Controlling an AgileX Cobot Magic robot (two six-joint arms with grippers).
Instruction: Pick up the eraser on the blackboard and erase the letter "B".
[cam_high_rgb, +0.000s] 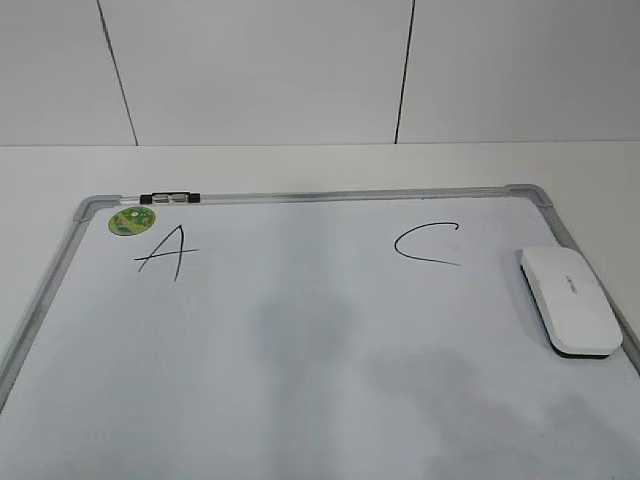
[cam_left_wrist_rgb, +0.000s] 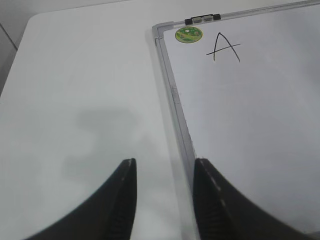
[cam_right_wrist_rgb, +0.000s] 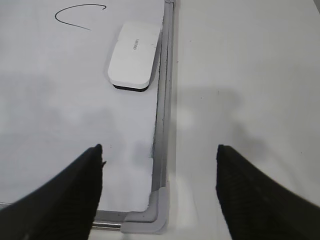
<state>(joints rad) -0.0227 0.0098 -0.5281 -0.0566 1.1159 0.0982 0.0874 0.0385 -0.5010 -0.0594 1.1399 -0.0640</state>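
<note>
The blackboard (cam_high_rgb: 300, 340), a white board in a grey frame, lies flat on the table. The white eraser (cam_high_rgb: 568, 300) rests on it by the right frame rail, below and right of the "C" (cam_high_rgb: 425, 245). The letter "B" is out of view; the board between the "A" (cam_high_rgb: 165, 252) and the "C" is bare with faint grey smudges. My right gripper (cam_right_wrist_rgb: 159, 147) hangs open and empty over the board's near right corner, the eraser (cam_right_wrist_rgb: 133, 56) well ahead of it. My left gripper (cam_left_wrist_rgb: 165, 161) is open and empty above the board's left rail (cam_left_wrist_rgb: 175, 95). Neither gripper shows in the exterior view.
A round green sticker (cam_high_rgb: 131, 220) sits in the board's far left corner beside a small black clip (cam_high_rgb: 170, 198) on the top rail. White table (cam_left_wrist_rgb: 75, 100) surrounds the board on the left, right and back. A pale panelled wall (cam_high_rgb: 260, 70) stands behind.
</note>
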